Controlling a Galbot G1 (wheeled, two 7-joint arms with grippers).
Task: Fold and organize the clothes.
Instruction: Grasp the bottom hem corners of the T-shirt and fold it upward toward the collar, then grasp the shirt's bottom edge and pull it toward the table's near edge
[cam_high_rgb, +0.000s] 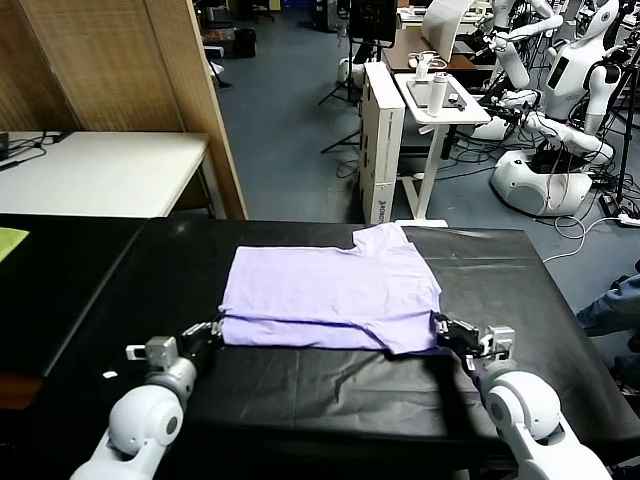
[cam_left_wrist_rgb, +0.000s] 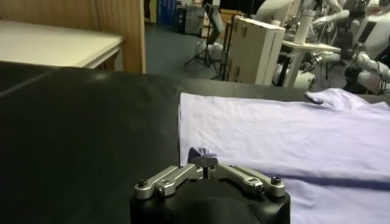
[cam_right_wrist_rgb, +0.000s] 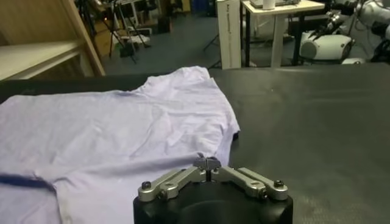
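The light lavender T-shirt lies flat on the black table, plain side up, with a folded layer along its near edge. My left gripper is shut on the shirt's near left corner, and the fabric puckers at its tips in the left wrist view. My right gripper is opening at the near right corner, by the sleeve, and the shirt's edge meets its tips in the right wrist view. The shirt also shows in the left wrist view and the right wrist view.
A yellow-green sheet lies at the far left edge. A white table and a wooden panel stand behind on the left. A cardboard box, a white stand and other robots are beyond the table.
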